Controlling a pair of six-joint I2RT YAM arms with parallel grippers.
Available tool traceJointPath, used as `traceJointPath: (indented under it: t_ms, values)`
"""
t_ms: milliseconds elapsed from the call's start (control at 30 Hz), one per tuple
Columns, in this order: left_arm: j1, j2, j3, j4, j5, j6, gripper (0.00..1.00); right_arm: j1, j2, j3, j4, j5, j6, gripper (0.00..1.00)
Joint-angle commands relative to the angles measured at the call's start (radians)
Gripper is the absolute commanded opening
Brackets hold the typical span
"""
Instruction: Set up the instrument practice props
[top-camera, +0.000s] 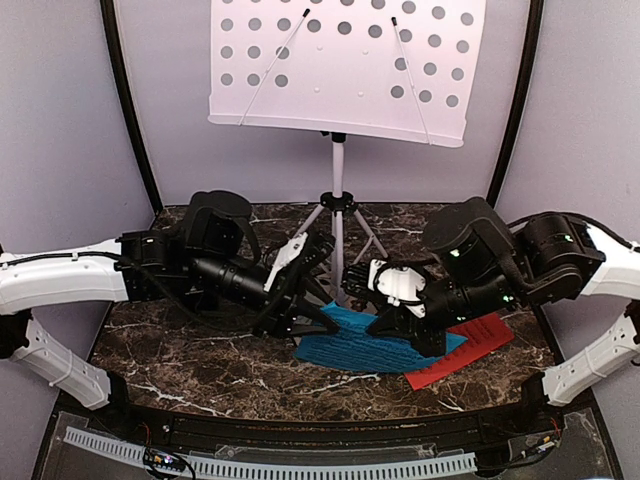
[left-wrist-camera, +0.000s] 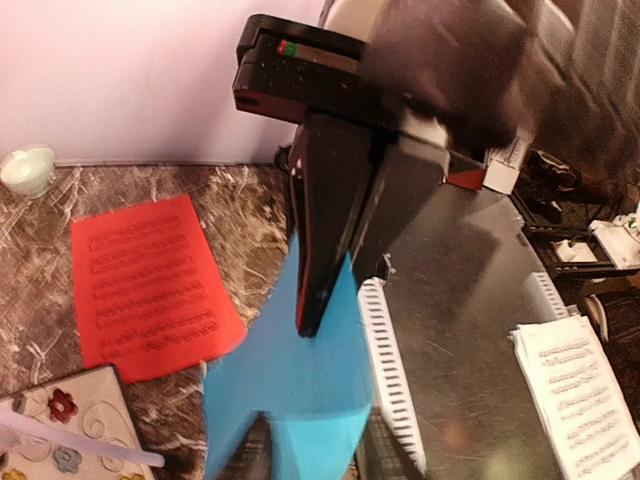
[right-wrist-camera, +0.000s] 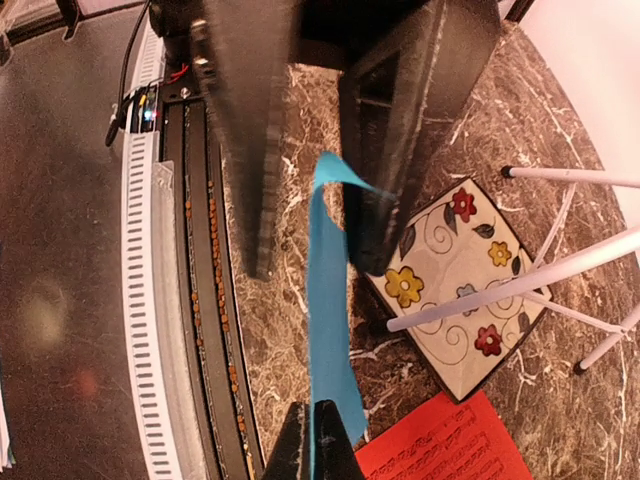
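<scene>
**Right wrist view: blue sheet between two tools**

Right wrist view puts the left tool (right-wrist-camera: 317, 268) at the top of the frame. Its jaws are apart, and the upper edge of the blue sheet (right-wrist-camera: 330, 340) stands between them, curled against the jaw on the frame's right. At the bottom edge, the right tool (right-wrist-camera: 312, 442) is pinched onto the other end of the sheet.

Just right of the sheet, a floral tile (right-wrist-camera: 455, 290) lies on the bench (right-wrist-camera: 290, 330) under a white leg of the music stand (right-wrist-camera: 520, 285). The red sheet (right-wrist-camera: 450, 450) lies flat at lower right. In the top external view the stand's perforated desk fills the upper centre, well above both tools. I cannot find the metronome in any view.

This looks like a handover of the blue sheet. To do it well:

- **Grip:** the left tool should close deep over the flat part of the sheet, not on the curled lip.
- **Release:** the right tool should let go only once that grip is firm.
- **Lift:** the sheet should go up taut, clear of the tile and the stand leg, so it neither folds nor snags.
</scene>
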Motion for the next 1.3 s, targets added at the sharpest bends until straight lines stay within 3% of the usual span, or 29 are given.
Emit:
traceJointPath:
  t_ms: [0,133,333,800,1267]
  values:
    - [0.034,-0.119,-0.115,0.163,-0.041,-0.102,0.49,0.001,-0.127,-0.052,0.148,0.026,0.037,0.0]
    - [0.099,-0.236,-0.308,0.44,-0.082,-0.241,0.74,-0.036,-0.245,-0.127,0.305,-0.012,0.081,0.0]
    - [0.114,-0.319,-0.436,0.583,-0.184,-0.297,0.83,-0.087,-0.355,-0.211,0.442,-0.062,0.116,0.0]
    - [0.116,-0.386,-0.653,0.887,-0.242,-0.384,0.87,-0.099,-0.513,-0.3,0.634,-0.093,0.129,0.0]
    - [0.116,-0.343,-0.693,1.058,-0.25,-0.39,0.9,-0.099,-0.534,-0.283,0.678,-0.146,0.141,0.0]
